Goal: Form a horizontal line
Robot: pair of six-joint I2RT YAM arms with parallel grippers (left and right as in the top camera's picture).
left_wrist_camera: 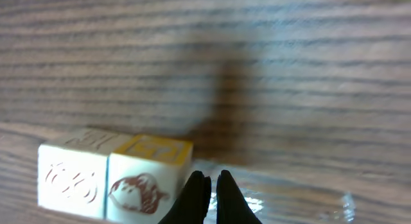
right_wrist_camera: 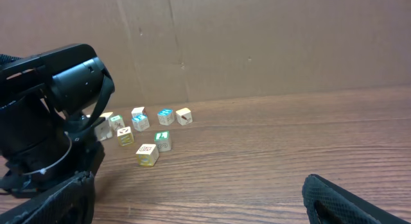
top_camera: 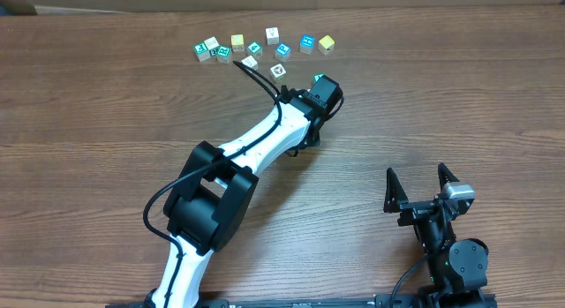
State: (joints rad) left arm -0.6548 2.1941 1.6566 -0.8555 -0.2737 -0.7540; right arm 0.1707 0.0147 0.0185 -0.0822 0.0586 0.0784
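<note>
One wood-grain table (top_camera: 106, 123) (cardboard wall (right_wrist_camera: 257, 44) behind).

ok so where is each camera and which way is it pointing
overhead: fixed above the table, looking straight down; shows the left arm stretched toward the cubes and the open right gripper.
left wrist: low over the wood, looking along the shut left gripper at two cubes side by side.
right wrist: low, facing across the table to the cardboard wall; own fingers at the bottom corners.
shared: overhead and right wrist both show the cube cluster and left arm.
</note>
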